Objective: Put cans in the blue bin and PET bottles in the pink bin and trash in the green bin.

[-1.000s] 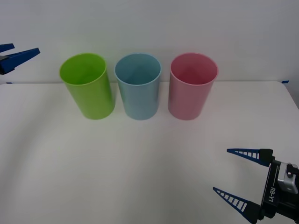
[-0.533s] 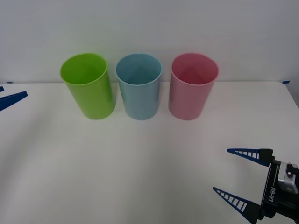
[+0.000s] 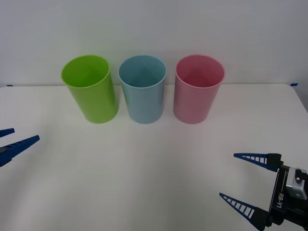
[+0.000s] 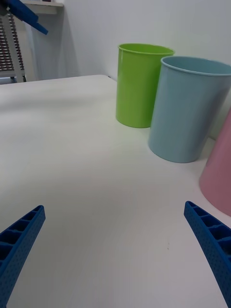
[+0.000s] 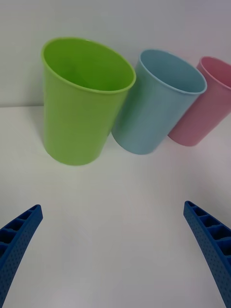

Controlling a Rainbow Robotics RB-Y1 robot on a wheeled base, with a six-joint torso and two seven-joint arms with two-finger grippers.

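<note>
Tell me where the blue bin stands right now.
In the front view the blue bin stands upright at the far side of the table, in the middle of the row, between the green bin on the robot's left and the pink bin on its right.

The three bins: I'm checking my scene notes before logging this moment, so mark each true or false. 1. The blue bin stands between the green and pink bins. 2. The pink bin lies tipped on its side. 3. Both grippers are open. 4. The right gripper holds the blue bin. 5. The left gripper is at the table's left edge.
1. True: the blue bin stands between the green bin and the pink bin.
2. False: the pink bin stands upright, like the other two.
3. True: the left gripper and right gripper both have spread fingers.
4. False: the right gripper holds nothing and sits over the table's near right, apart from the bins.
5. True.
</note>
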